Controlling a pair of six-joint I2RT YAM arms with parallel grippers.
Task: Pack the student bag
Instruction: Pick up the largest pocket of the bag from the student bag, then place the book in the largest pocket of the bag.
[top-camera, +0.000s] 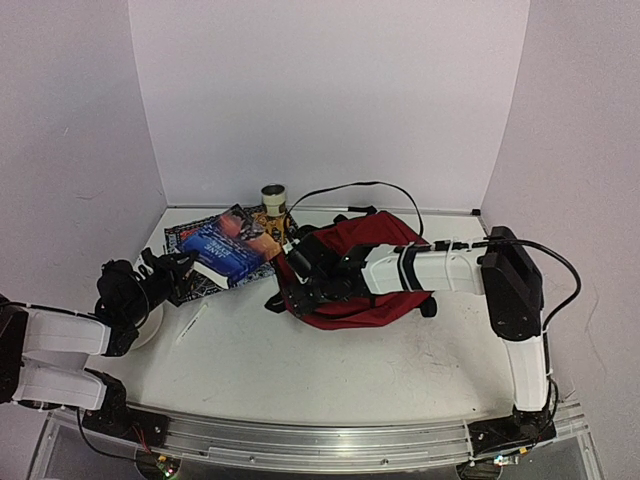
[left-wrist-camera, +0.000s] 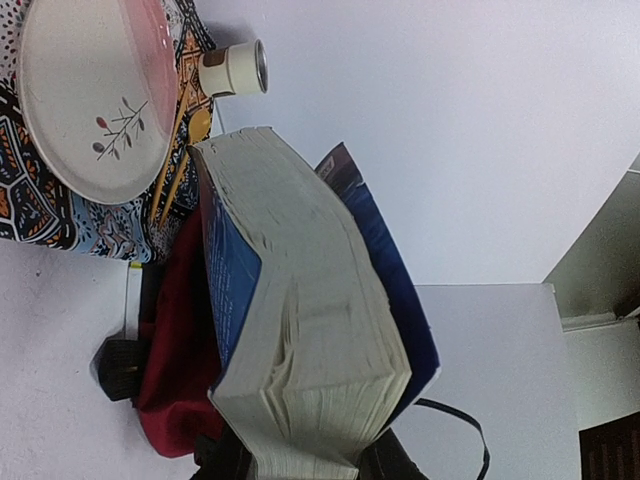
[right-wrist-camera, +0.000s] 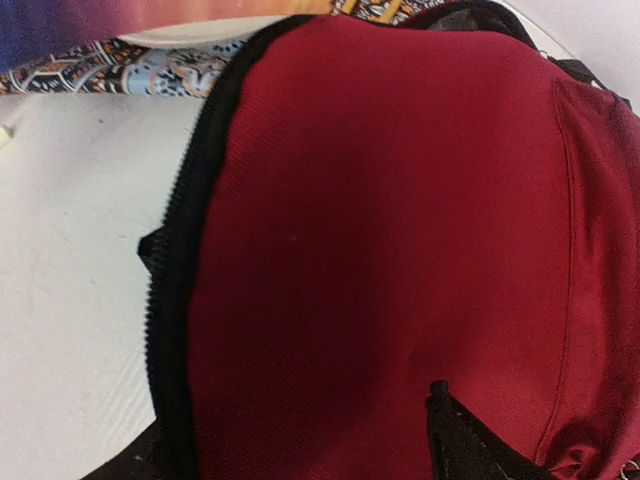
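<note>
At the middle of the tabletop (top-camera: 330, 370), the dark-red backpack (top-camera: 352, 236) needs its zippered mouth (right-wrist-camera: 175, 300) held wide by the right claw (top-camera: 292, 275), whose grip I cannot tell, before the left claw (top-camera: 180, 268), clenched on the paperback (top-camera: 228, 248), feeds it in.

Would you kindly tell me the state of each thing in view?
Book: shut, gripped in the left claw.
Bag: lying down; open or zipped, cannot tell.
Cup: upright.
Plate: empty, right way up.
Right claw: at the bag's edge; grip unclear.
</note>
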